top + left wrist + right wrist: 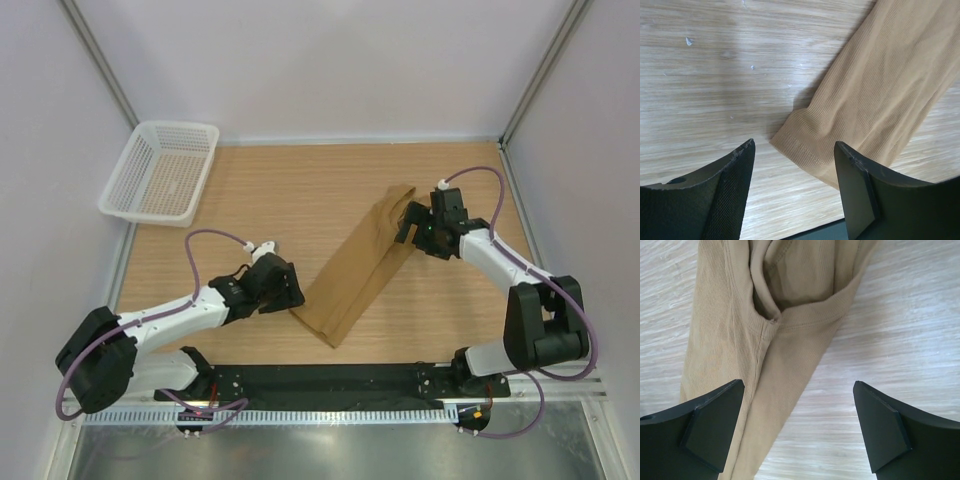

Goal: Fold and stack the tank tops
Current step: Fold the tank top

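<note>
At far left of the wooden counter (250,190), a white mesh basket (160,172) sits in the back corner, well apart from the cloth. Left hand (292,297), jaws apart and gripping nothing, is at the near hem corner of the tan tank top (365,262), which lies flat as a narrow strip running diagonally across the counter's middle. Right hand (408,225), jaws spread wide and empty, is at the strip's far end, over the armhole seam (771,322)

Tank top (360,268) lies mid-bench (260,190), diagonal from near-centre to far-right. Left end effector (293,293) sits just beside its near end, right end effector (406,226) over its far end. Mesh basket (124,168) sits at the far-left corner.
</note>
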Controlling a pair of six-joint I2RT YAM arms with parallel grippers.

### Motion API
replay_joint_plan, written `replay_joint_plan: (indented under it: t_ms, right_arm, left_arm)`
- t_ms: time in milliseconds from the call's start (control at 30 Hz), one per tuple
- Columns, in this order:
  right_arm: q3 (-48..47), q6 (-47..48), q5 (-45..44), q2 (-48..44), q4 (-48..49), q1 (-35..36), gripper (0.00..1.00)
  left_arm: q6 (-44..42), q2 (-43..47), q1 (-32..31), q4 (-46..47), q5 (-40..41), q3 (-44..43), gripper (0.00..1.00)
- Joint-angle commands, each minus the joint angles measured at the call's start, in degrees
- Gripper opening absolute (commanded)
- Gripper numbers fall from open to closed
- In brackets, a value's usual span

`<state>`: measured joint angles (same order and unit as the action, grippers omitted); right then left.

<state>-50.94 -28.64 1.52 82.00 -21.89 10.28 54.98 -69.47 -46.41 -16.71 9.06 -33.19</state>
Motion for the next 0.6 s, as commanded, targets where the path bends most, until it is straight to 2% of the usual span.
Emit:
replay_joint_plan:
  t_ms: [0,267,567]
  right_arm:
    - [1.89,-1.94,1.73,-3.86,2.12,-0.09,0.97]
    - [6.20,-3.52,3.05,-5.62,3.78,-0.09,0.94]
    - [9.01,-6.25,4.28,-4.74,7.65,-0.18,0.74]
  left_arm:
    - [-1.81,1.45,0.18,-3.49,1.75,-3.46,0.66]
    - [-2.51,1.09,0.27,-3.94,-0.01,-3.20,0.66]
    - [-4.88,-1.54,1.24,-3.51,-0.97,-4.07,0.65]
